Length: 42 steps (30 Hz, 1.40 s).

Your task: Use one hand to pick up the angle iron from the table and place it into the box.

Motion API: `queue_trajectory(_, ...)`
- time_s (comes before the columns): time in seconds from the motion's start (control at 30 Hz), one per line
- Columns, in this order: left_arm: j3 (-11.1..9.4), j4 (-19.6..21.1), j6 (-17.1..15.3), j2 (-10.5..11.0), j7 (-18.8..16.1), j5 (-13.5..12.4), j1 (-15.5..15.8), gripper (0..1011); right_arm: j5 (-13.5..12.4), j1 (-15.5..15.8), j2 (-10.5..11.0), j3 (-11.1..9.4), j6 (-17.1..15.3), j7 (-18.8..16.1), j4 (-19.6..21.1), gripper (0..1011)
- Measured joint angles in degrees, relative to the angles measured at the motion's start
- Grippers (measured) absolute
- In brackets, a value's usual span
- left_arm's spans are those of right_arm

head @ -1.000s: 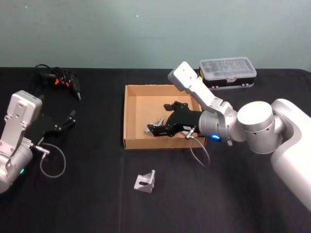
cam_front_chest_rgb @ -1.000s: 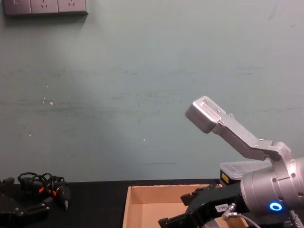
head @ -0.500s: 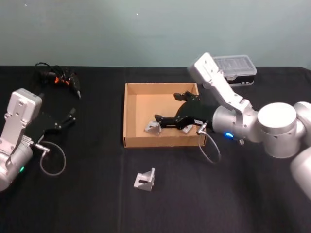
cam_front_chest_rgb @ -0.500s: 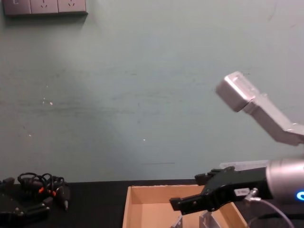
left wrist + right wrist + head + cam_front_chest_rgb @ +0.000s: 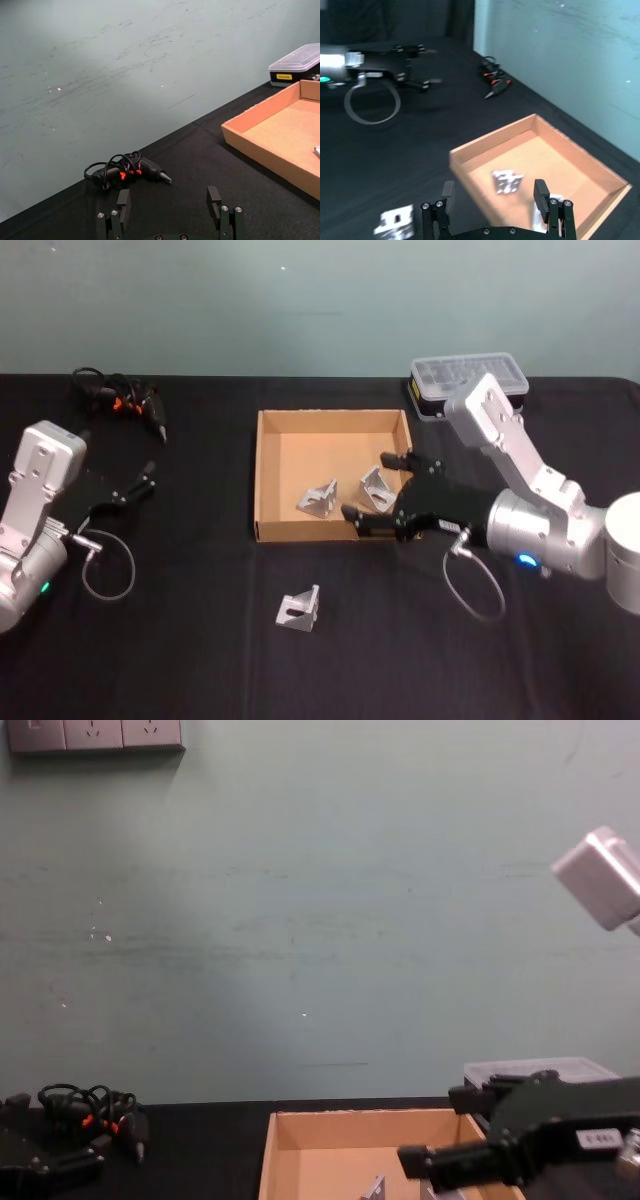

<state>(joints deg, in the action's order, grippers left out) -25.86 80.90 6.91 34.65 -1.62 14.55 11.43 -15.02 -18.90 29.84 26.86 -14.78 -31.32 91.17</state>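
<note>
The tan box [image 5: 300,455] stands mid-table with two grey angle irons inside, one [image 5: 317,499] left of the other [image 5: 375,488]. A third angle iron [image 5: 299,612] lies on the black table [image 5: 200,640] in front of the box. My right gripper [image 5: 365,484] is open and empty over the box's front right corner. The right wrist view shows its fingers [image 5: 447,192] spread above the box [image 5: 560,165], an angle iron [image 5: 507,181] inside and the loose angle iron [image 5: 395,222] outside. The left gripper [image 5: 128,490] rests open at the table's left.
A clear-lidded black case [image 5: 468,385] with a yellow label sits behind the box on the right. A bundle of black cable with orange parts [image 5: 120,402] lies at the back left. A grey cable loop [image 5: 108,575] hangs by the left arm.
My right gripper has drawn back out of the box toward its front right corner, leaving an angle iron on the box floor. The left arm has not moved.
</note>
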Motion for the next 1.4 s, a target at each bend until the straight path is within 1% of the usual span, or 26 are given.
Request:
queue_trajectory(0.03,0.00,0.00,0.00,0.00,0.00,0.00,0.00,1000,-0.51,1.18,1.00,-0.06,0.01,-0.32,1.47,1003)
queue_trajectory(0.1,0.00,0.00,0.00,0.00,0.00,0.00,0.00,1000,-0.89,2.04,1.84,-0.03,0.07,-0.64,2.57,1003)
queue_trajectory(0.13,0.00,0.00,0.00,0.00,0.00,0.00,0.00,1000,-1.23,2.90,2.67,0.22,0.15,-1.04,3.55,1003)
queue_trajectory(0.27,0.00,0.00,0.00,0.00,0.00,0.00,0.00,1000,-1.56,4.10,3.94,1.01,0.17,-1.67,4.84,1003)
queue_trajectory(0.33,0.00,0.00,0.00,0.00,0.00,0.00,0.00,1000,-1.61,4.81,4.83,2.13,0.17,-2.28,5.46,1003)
queue_trajectory(0.43,0.00,0.00,0.00,0.00,0.00,0.00,0.00,1000,-1.59,5.19,5.20,3.02,0.20,-2.64,5.55,1003)
queue_trajectory(0.47,0.00,0.00,0.00,0.00,0.00,0.00,0.00,1000,-1.55,5.36,5.30,3.69,0.26,-2.86,5.48,1003)
queue_trajectory(0.63,0.00,0.00,0.00,0.00,0.00,0.00,0.00,1000,-1.20,5.47,5.14,5.26,0.51,-3.05,4.41,1003)
queue_trajectory(0.8,0.00,0.00,0.00,0.00,0.00,0.00,0.00,1000,-0.78,5.19,4.36,6.71,0.76,-3.26,2.71,1003)
queue_trajectory(1.03,0.00,0.00,0.00,0.00,0.00,0.00,0.00,1000,-0.51,4.69,3.34,7.80,1.10,-3.36,1.16,1003)
queue_trajectory(1.1,0.00,0.00,0.00,0.00,0.00,0.00,0.00,1000,-0.34,4.32,2.75,8.36,1.24,-3.46,0.39,1003)
queue_trajectory(1.4,0.00,0.00,0.00,0.00,0.00,0.00,0.00,1000,0.12,3.40,1.43,9.43,1.53,-3.65,-1.24,1003)
